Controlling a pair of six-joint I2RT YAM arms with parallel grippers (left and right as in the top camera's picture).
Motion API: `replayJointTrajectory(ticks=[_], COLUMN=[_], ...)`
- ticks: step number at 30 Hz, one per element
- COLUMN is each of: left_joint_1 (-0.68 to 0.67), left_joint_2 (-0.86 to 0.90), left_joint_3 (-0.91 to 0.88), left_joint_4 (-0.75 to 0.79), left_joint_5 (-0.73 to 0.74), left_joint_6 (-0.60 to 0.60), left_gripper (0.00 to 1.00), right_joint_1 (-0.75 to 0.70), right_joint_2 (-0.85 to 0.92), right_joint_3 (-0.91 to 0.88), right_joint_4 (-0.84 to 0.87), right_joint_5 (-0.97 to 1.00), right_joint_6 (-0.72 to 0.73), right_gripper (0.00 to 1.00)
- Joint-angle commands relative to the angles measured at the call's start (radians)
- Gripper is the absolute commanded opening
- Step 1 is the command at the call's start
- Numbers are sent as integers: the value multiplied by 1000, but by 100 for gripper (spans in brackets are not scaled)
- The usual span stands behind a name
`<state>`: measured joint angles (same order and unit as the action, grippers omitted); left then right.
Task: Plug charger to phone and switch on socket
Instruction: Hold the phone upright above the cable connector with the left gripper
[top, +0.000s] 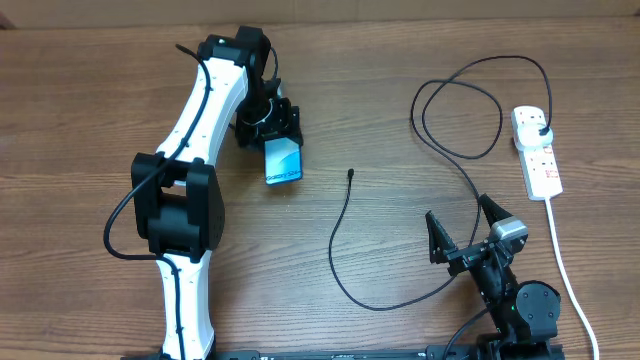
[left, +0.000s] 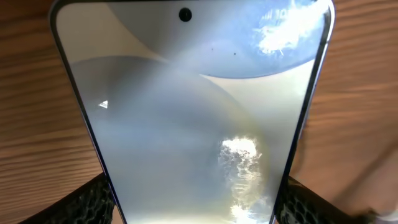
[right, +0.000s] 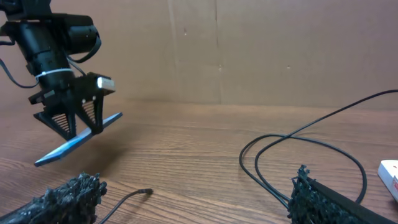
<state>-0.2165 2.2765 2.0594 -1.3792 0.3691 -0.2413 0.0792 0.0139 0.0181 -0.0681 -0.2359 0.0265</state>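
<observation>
Between the left end effector's (top: 279, 138) fingers (left: 93, 202): a slim black-edged smartphone (left: 193, 124) with a pale lit screen, held clear of the wooden counter (top: 400, 80).
Fingers clamp its long edges; its long axis runs crosswise to them, tilted, camera-hole end higher. Right end effector (top: 458, 212) gapes wide, empty.

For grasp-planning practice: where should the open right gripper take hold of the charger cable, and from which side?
Just behind the connector tip of the charger, coming from above, jaws across the cable. That stretch lies straight and flat on the table, so the tip should stay steerable.
</observation>
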Motion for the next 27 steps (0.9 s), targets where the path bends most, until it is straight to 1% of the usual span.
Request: replayJointTrajectory(ticks=[1, 4, 7, 8, 10, 13, 14, 15, 23, 27], left_joint_1=[3, 15, 20, 21, 21, 21, 22, 22, 19, 20], left_joint_2=[-6, -6, -6, -6, -6, -6, -6, -6, -6, -6], left_joint_3=[38, 38, 38, 38, 38, 38, 38, 38, 38, 38], left_joint_4=[-12, -26, -41, -51, -63, -74, -88, -96, -112, -113], left_joint_5=[247, 391, 475, 512, 555, 598, 622, 645, 734, 755], left_joint_6=[-37, -37, -37, -45, -103, -168, -193, -204, -212, -212], left_gripper=[59, 53, 52, 49, 36, 27, 22, 20, 18, 17], right_joint_1=[-2, -2, -2, -2, -2, -2, -2, -2, -2, -2], right_joint_2=[-9, -9, -9, -9, -9, -9, -9, -9, -9, -9], right_joint_3=[-10, -10, -10, -10, -10, -10, -10, -10, -10, -10], right_joint_4=[7, 7, 7, 7, 7, 7, 7, 7, 7, 7], right_joint_5=[0, 0, 0, 0, 0, 0, 0, 0, 0, 0], right_joint_6=[7, 7, 7, 7, 7, 7, 7, 7, 7, 7], right_gripper=[100, 100, 100, 100, 100, 100, 100, 100, 100, 100])
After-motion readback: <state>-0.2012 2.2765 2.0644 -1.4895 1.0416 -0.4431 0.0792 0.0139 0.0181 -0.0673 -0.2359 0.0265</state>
